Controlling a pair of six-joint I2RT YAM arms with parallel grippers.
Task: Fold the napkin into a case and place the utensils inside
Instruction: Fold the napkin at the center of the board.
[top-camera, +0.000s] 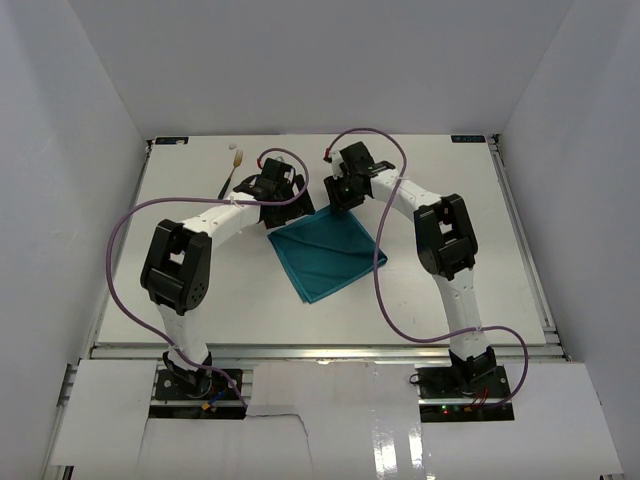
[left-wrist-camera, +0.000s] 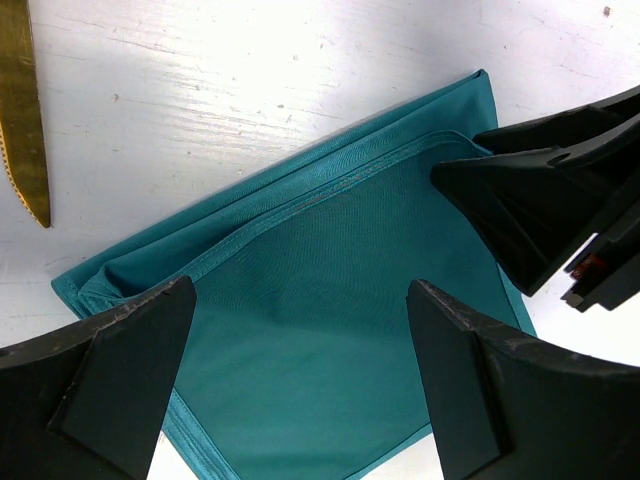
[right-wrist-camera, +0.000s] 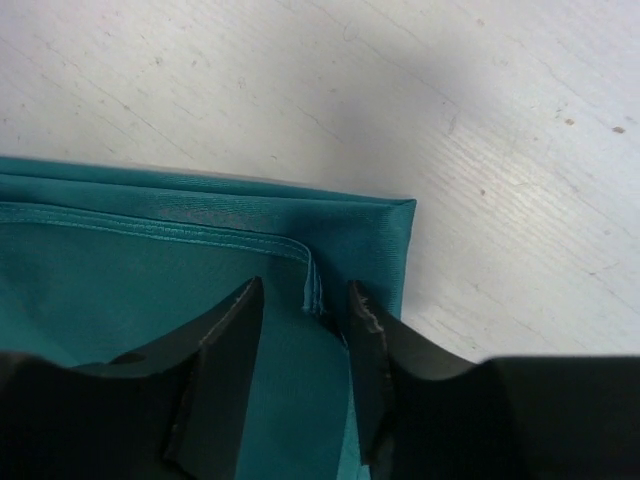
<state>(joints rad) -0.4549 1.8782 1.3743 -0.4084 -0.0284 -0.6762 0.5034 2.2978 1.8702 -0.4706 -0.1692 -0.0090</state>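
The teal napkin lies folded on the white table, its doubled hem showing along the far edge. My left gripper hovers open over the napkin's far-left part, with nothing between its jaws. My right gripper is at the far-right corner, its jaws apart with the hemmed upper layer lying loose between them. The right gripper's fingers show in the left wrist view. The fork, dark-handled with a pale head, lies at the far left. The knife's gold blade lies just left of the napkin.
Purple cables loop from both arms, one crossing beside the napkin's right corner. The table's far edge lies just beyond the grippers. White walls enclose the table on three sides.
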